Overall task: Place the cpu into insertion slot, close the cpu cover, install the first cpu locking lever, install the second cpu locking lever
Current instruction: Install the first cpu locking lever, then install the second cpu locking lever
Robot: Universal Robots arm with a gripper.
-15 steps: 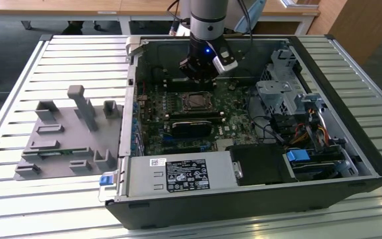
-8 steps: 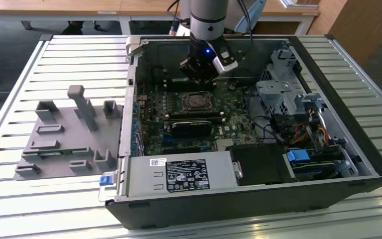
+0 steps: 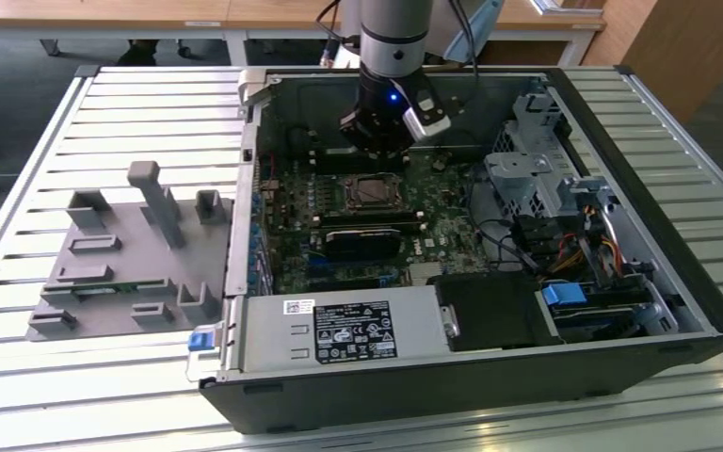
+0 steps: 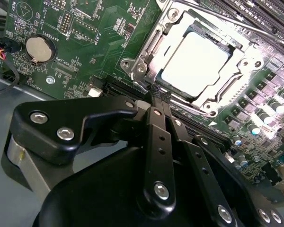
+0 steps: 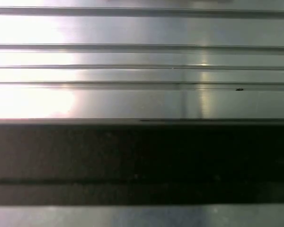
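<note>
The gripper [image 4: 157, 92] looms closest in the second wrist view, fingers pressed together with nothing between them, their tips just beside the slot's [image 4: 248, 49] corner; the cpu [image 4: 194, 59] sits in the slot, the cover [image 4: 146, 52] lying flat around it; in the exterior view the gripper [image 3: 375, 155] hangs above the motherboard [image 3: 289, 247].

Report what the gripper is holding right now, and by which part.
Nothing is held, as far as the second wrist view shows. The gripper has its jaws shut together with nothing between them, their tip beside the cpu cover, which lies closed over the cpu.
</note>
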